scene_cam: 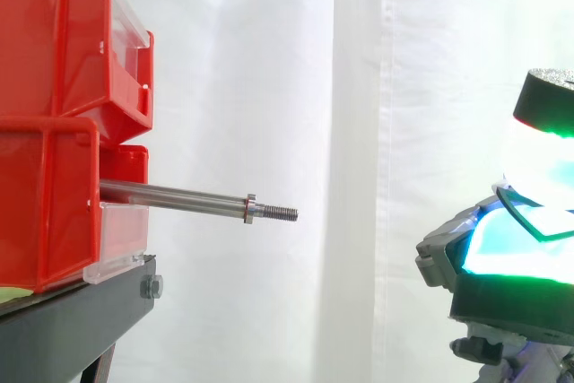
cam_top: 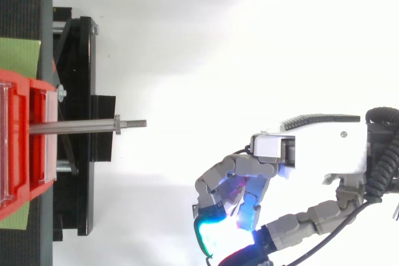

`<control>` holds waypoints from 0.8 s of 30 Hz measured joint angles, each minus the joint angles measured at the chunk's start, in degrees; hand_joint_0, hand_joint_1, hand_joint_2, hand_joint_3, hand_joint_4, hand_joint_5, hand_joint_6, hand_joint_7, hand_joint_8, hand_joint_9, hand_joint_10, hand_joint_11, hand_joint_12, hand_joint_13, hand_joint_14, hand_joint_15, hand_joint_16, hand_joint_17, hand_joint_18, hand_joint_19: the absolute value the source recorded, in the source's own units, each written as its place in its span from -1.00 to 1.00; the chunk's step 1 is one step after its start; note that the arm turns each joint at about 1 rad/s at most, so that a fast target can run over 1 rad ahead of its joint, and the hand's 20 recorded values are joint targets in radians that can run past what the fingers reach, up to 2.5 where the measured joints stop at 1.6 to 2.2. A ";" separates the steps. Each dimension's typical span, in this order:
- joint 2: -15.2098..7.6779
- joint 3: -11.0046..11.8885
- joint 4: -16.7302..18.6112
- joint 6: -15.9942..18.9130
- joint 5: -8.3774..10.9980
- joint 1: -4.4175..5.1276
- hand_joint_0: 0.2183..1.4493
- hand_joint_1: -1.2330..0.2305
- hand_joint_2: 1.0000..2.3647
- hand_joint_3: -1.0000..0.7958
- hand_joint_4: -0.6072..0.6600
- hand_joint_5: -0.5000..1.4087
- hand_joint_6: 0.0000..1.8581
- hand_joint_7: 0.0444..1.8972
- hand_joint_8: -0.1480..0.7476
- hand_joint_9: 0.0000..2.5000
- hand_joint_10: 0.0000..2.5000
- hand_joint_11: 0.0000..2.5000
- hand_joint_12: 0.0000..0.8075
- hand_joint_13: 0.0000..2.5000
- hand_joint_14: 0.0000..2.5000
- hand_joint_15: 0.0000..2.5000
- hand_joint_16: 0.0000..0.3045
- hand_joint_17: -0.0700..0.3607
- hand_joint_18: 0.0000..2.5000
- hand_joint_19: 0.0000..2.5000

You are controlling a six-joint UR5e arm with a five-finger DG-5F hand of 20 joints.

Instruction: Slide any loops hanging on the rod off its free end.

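Here's the rod [scene_cam: 179, 196] - it sticks out level from the lower of 2 red bins [scene_cam: 54, 42], which are stacked on the black stand [scene_cam: 72, 329]. A small collar [scene_cam: 251, 209] sits near the rod's free end, and past it comes the threaded tip [scene_cam: 278, 213], pointing my way. From bin to tip the shaft shows as plain steel.

My hand [cam_top: 312, 147] is well apart from that tip. In the side view it sits at the right edge [scene_cam: 502, 266], reaching above and below the rod's line and glowing cyan and green against the white curtain [scene_cam: 359, 87]. From above, the rod [cam_top: 75, 126] lies across the left of the view, and my hand is off to the right and nearer the bottom edge, its palm turned toward the stand.

Is the hand clamped on something or closed on nothing? I cannot tell - the glow washes out the part that would show it. A green patch [cam_top: 19, 57] lies on the stand beside the bins.
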 measured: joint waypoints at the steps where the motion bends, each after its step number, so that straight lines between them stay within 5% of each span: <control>1: 0.00 0.01 0.00 0.00 0.00 0.00 -0.43 -0.31 -0.97 0.15 0.22 -0.59 -0.05 0.39 0.02 -0.12 -0.99 -0.69 -0.07 -0.43 -0.99 -0.72 -0.55 0.04 -0.56 -0.58; 24: 0.00 0.02 0.00 0.00 0.00 0.00 -0.44 -0.31 -0.98 0.15 0.23 -0.59 -0.05 0.34 0.08 -0.03 -0.99 -0.61 -0.04 -0.35 -0.99 -0.67 -0.55 0.04 -0.49 -0.58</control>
